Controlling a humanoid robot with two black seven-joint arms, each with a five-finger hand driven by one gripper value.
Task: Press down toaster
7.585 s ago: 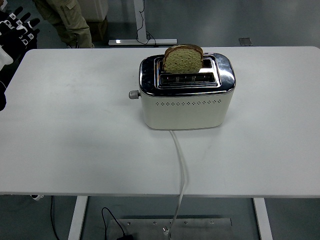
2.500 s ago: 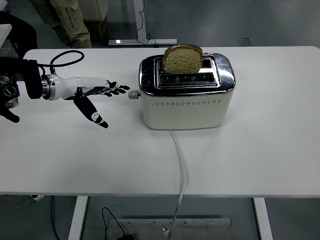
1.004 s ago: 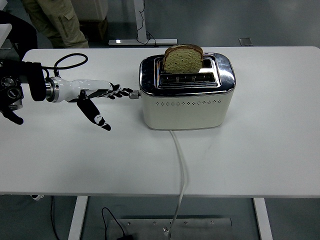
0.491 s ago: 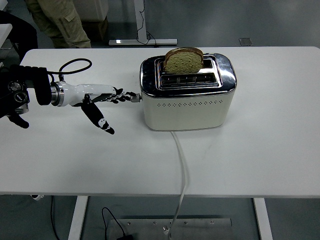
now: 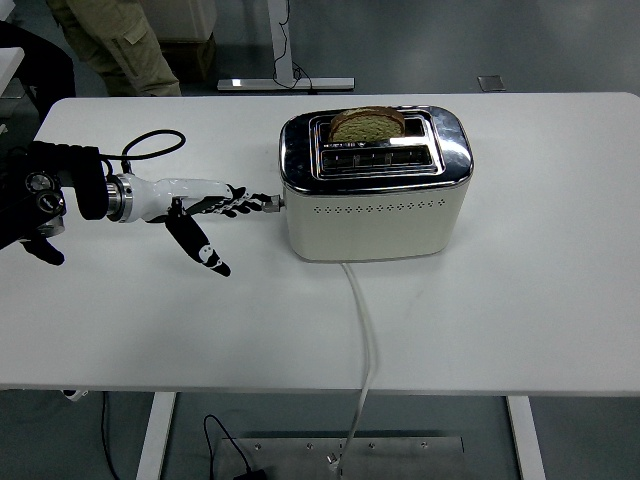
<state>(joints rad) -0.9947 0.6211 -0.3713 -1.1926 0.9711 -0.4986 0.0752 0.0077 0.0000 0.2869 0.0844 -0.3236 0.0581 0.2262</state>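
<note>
A cream and chrome toaster (image 5: 375, 185) sits at the centre of the white surface (image 5: 520, 300), slightly toward the upper part of the frame, its white power cord (image 5: 362, 330) trailing down over the near edge. A slice of brown bread (image 5: 366, 123) sits low in the rear slot, only its upper part showing above the chrome. The left hand (image 5: 205, 205) reaches in from the left edge of the frame, its fingers (image 5: 250, 203) stretched out flat and unclenched, grasping nothing, their tips touching the small lever knob (image 5: 272, 203) on the toaster's left end; the thumb points down toward the surface. At the upper left of the frame a person's trouser legs (image 5: 105, 40) stand behind the surface.
</note>
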